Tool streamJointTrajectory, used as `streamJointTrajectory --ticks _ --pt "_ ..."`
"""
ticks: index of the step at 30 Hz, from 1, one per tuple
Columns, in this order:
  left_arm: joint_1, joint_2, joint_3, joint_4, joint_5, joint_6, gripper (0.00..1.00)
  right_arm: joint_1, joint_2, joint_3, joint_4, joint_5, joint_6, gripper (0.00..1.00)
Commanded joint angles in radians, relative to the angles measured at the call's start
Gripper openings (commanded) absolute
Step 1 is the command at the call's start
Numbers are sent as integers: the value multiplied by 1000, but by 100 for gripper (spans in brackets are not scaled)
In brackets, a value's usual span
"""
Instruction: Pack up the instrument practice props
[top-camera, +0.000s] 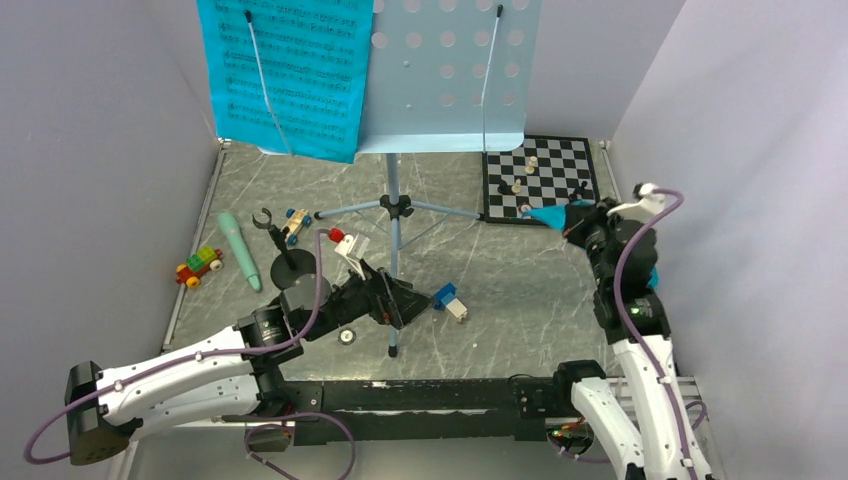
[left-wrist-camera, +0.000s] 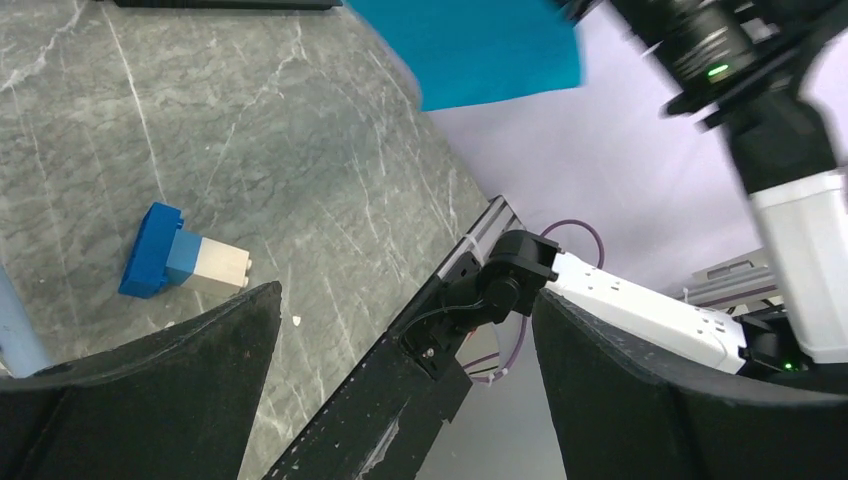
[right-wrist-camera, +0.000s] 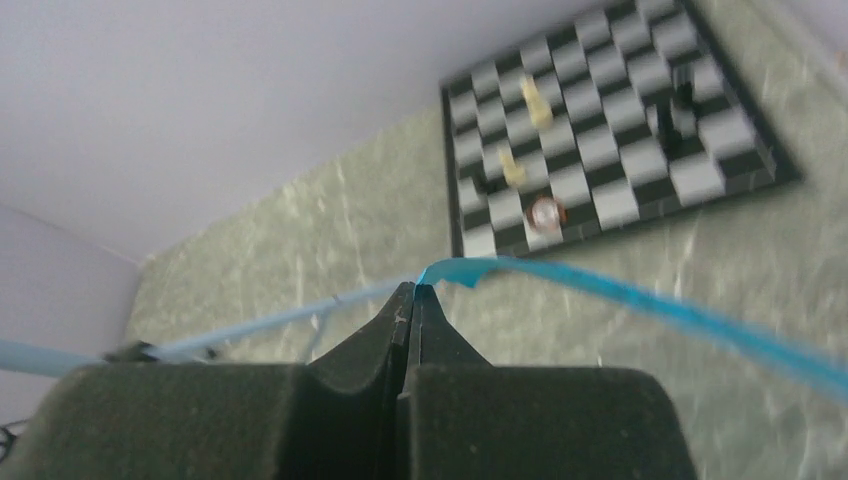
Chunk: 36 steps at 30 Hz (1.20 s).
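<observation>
Right gripper pinches 1 cyan sheet-music page; left gripper gapes apart. Grey marbled worktop, pale walls; chessboard behind.

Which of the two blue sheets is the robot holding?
The sheet by the chessboard, pinched in the right pincer; the other sheet rests on the music stand, untouched.

Soft, even light falls from above, and shadows on the table are weak. The top view is sharp. In the right wrist view the chessboard, upper right, is blurred, and the right gripper at the bottom is dark.
</observation>
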Motion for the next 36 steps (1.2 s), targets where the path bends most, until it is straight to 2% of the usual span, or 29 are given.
streamJointTrajectory --ticks 1,5,8,15,22,23,27,29,32,36 --pt "-6 -46 -40 44 -26 -39 99 5 -68 -272 38 -56 163 0" --pt "-6 -70 -83 53 -30 -61 99 23 -156 -489 81 -80 279 0" --pt "-6 -65 -101 73 -22 -76 99 29 -195 -592 98 -96 341 0" --pt "-7 -45 -107 77 -22 -91 99 49 -203 -657 124 -99 391 0" --pt "-7 -59 -115 54 -44 -105 99 61 -225 -764 225 -142 535 0" --pt "-7 -64 -118 51 -48 -108 99 61 -239 -772 231 -140 548 3" --pt "-7 -87 -134 41 -67 -120 99 60 -291 -742 174 -120 538 33" --pt "-7 -91 -138 41 -72 -125 99 61 -302 -713 134 -109 523 43" --pt "-7 -87 -137 45 -72 -126 99 61 -302 -684 103 -110 517 51" --pt "-7 -79 -123 31 -65 -121 99 61 -295 -657 63 -108 507 57"
